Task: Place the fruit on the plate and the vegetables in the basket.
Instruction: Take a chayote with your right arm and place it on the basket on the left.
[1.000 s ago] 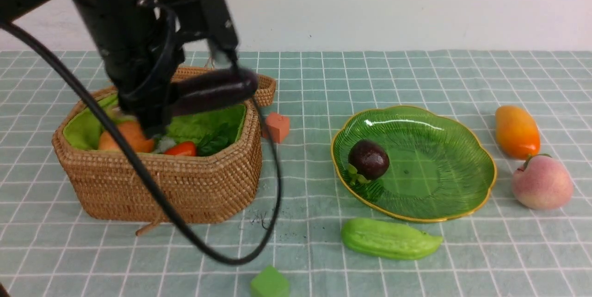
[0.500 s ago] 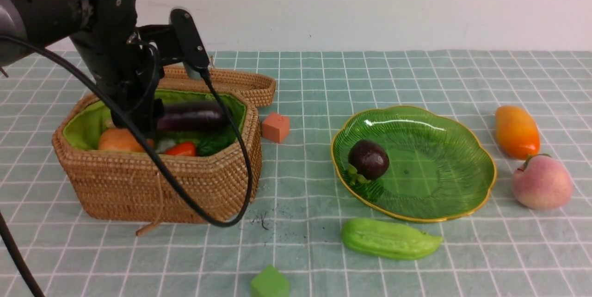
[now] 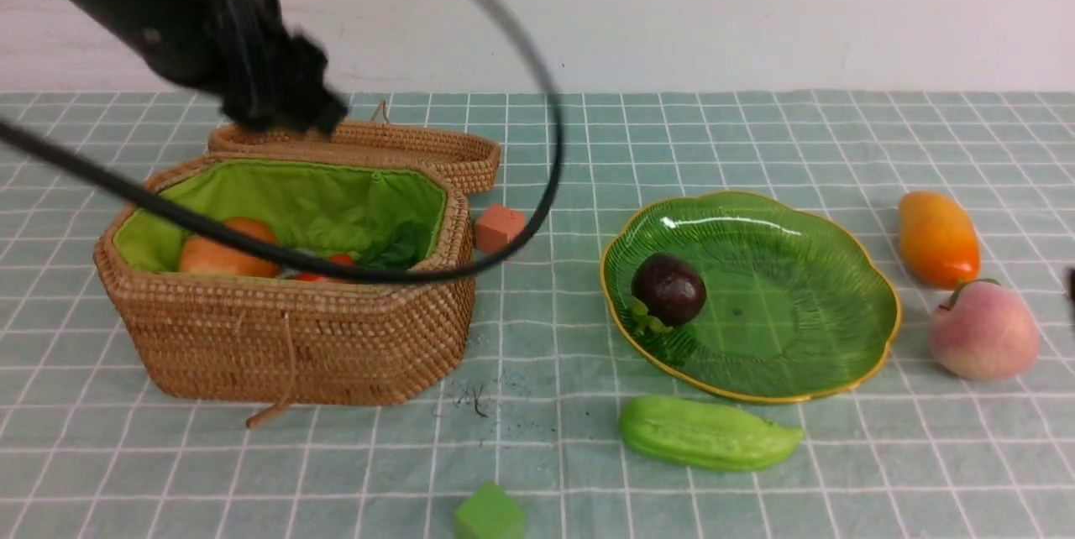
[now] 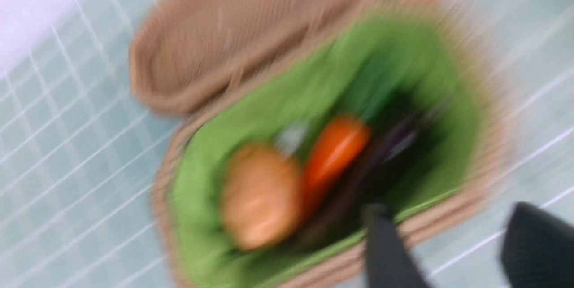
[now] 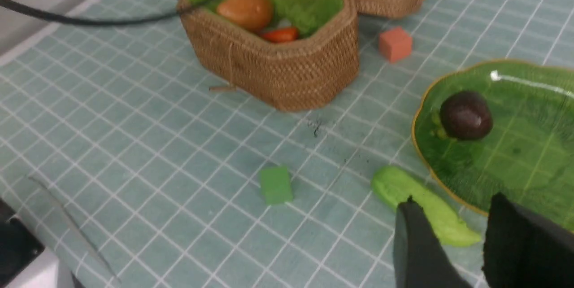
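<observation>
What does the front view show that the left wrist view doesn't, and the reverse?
Front only: the plate holding the mangosteen, plus the mango, peach, gourd and green cube. Left wrist only: the eggplant, blurred, in the basket. Both: the left gripper, open and empty, plus the basket, its lid, potato, carrot, orange cube.

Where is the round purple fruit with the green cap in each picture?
Front view: the round dark-purple mangosteen lies on the left part of the wavy green glass plate.
Left wrist view: not in it.
Right wrist view: the mangosteen lies on the same plate, near the rim that faces the basket.
Shared landmark: the woven wicker basket with green lining shows in all three views.
</observation>
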### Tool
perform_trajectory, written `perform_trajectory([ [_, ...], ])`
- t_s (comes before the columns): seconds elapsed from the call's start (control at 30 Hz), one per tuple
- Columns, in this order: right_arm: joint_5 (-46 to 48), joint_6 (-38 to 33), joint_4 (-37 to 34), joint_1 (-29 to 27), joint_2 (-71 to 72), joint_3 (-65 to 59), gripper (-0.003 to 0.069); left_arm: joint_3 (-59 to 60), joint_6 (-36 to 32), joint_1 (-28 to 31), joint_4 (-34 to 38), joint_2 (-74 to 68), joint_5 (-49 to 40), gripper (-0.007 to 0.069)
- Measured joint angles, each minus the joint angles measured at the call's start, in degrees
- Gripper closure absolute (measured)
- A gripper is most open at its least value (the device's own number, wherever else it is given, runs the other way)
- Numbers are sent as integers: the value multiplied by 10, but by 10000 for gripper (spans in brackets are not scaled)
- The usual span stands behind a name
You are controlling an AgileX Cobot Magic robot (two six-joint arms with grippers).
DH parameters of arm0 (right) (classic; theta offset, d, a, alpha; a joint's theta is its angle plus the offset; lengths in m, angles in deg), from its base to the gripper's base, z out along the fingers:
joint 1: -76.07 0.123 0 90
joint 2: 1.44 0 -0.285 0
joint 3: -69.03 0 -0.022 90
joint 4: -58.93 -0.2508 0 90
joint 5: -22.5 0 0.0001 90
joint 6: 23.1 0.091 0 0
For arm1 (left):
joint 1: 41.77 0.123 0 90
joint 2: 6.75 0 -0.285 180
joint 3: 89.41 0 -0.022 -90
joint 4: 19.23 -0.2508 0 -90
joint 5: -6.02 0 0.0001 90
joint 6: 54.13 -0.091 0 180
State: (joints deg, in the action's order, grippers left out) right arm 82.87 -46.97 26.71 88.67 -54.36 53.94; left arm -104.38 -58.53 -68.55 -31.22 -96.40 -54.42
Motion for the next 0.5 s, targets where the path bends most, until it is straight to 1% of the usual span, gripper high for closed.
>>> perform_trajectory([
  [0.03,5,0,0,0,-15,5,423,0,29,-10,3,22,-2,419],
  [0.07,14,0,0,0,-54,15,423,4,68,-31,6,60,-7,526],
  [0.1,18,0,-1,0,-81,19,423,12,89,-46,6,91,-9,598],
  [0.13,19,0,-3,0,-99,20,423,26,100,-55,6,118,-10,634],
  [0.2,19,0,-12,0,-142,20,423,70,114,-69,8,173,-9,638],
  [0.3,13,0,-25,9,-197,20,423,165,128,-73,23,250,5,638],
  [0.4,-8,0,-16,59,-245,24,423,299,140,-73,45,356,50,638],
  [0.43,-10,0,-15,64,-248,25,423,307,141,-73,48,363,57,638],
  [0.5,-32,0,13,115,-282,33,423,407,142,-73,68,445,100,638],
])
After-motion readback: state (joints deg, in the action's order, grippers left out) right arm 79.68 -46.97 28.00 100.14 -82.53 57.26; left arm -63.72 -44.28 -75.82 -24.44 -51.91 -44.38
